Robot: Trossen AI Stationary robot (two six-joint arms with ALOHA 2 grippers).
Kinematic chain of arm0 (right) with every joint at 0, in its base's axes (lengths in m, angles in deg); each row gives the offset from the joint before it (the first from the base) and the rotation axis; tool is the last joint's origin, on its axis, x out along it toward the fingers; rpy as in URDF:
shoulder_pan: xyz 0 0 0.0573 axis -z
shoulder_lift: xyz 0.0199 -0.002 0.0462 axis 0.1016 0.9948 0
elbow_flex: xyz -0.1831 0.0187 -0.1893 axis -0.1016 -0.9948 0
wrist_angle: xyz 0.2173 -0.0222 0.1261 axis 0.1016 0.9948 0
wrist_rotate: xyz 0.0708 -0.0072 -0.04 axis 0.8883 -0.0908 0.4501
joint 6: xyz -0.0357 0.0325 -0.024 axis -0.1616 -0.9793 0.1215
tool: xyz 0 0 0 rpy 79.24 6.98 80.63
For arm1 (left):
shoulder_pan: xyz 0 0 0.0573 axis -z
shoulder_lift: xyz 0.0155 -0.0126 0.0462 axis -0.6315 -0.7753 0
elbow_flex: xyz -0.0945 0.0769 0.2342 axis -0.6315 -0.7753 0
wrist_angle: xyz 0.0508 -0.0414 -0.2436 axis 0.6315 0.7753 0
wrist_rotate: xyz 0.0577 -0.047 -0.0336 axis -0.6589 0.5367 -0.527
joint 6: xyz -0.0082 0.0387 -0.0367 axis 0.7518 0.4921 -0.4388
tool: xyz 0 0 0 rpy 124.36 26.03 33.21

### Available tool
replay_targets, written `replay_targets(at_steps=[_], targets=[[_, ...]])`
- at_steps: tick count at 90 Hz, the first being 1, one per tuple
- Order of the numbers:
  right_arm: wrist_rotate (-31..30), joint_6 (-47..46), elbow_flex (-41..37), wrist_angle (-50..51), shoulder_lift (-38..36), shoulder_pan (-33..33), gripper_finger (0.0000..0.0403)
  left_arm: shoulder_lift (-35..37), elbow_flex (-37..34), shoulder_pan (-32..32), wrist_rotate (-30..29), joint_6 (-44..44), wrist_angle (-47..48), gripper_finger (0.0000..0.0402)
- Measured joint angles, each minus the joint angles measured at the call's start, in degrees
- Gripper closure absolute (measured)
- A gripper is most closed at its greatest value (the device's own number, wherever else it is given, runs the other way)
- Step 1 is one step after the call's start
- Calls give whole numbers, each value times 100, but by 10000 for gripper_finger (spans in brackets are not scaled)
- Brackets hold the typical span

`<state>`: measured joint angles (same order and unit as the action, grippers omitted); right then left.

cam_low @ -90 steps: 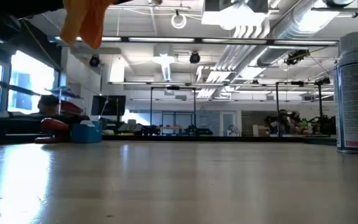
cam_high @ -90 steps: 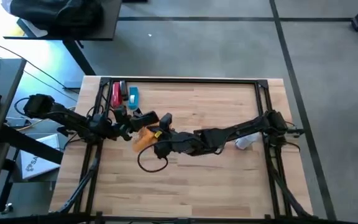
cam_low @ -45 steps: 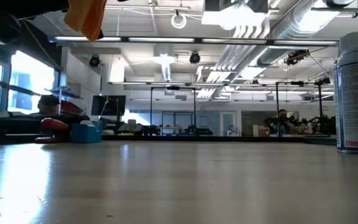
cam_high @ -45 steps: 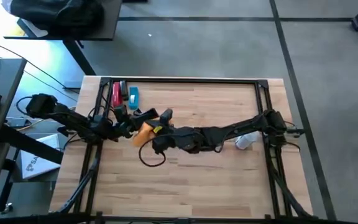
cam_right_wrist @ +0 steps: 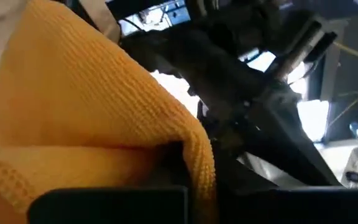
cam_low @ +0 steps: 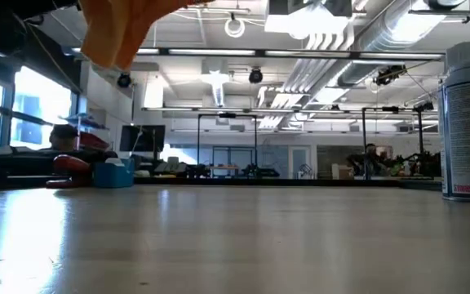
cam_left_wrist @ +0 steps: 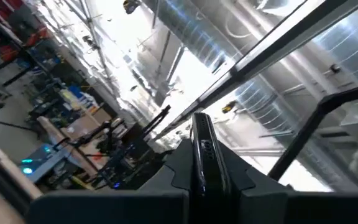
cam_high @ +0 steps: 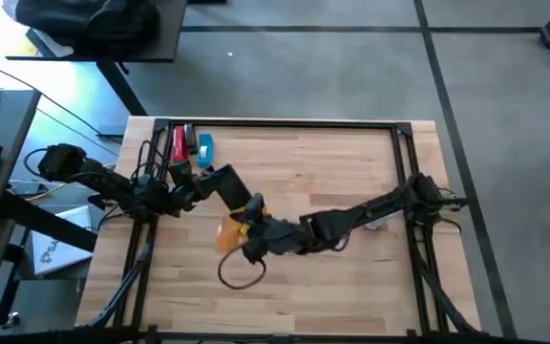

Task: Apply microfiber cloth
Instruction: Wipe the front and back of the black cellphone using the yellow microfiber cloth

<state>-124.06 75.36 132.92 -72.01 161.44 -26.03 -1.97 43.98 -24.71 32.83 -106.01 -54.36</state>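
Right gripper (cam_high: 246, 232) is what we follow first: in the high view its arm reaches in from the table's three o'clock edge toward the centre-left, and the microfiber cloth (cam_high: 229, 233) bunches bright orange at its tip, so we judge it clamped on the cloth and lifted off the wooden table (cam_high: 332, 287). Just beyond, toward eleven o'clock, the left gripper (cam_high: 239, 194) holds up a dark slab, which we take for the black phone (cam_high: 225, 182); cloth and phone sit near each other, but we cannot tell whether they touch. A loop of black cable (cam_high: 242, 274) lies at six o'clock from the cloth, and a red tool (cam_high: 178, 143) with a blue object (cam_high: 204, 145) rests at the far left corner. In the low view the cloth (cam_low: 117, 31) hangs clear of the tabletop at ten o'clock, with the white spray bottle (cam_low: 468, 122) standing at three o'clock. The left wrist view shows the phone (cam_left_wrist: 204, 155) edge-on, pinched upright between that arm's fingers (cam_left_wrist: 166, 180). The right wrist view is filled by the folded cloth (cam_right_wrist: 92, 124), gripped in the jaws, with dark arm hardware close beyond it. We judge the cloth picked up and brought over; the wiping of the phone is what remains.
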Motion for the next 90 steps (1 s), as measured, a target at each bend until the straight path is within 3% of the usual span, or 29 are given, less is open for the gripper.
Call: replay_targets(at_steps=[22, 42, 76, 90], targets=[[-325, 267, -4, -132, -21, 2, 403, 0, 5, 3, -22, 32, -95, 394], [-590, 1115, -7, -1444, -24, 336, 403, -189, 7, 158, -232, 84, -83, 394], [-870, 2481, -11, -2344, -27, 536, 403, -269, 12, 417, -359, 533, -462, 394], [-940, 2390, -8, -1653, -247, 272, 403, -115, -116, 450, -57, 625, -422, 394]])
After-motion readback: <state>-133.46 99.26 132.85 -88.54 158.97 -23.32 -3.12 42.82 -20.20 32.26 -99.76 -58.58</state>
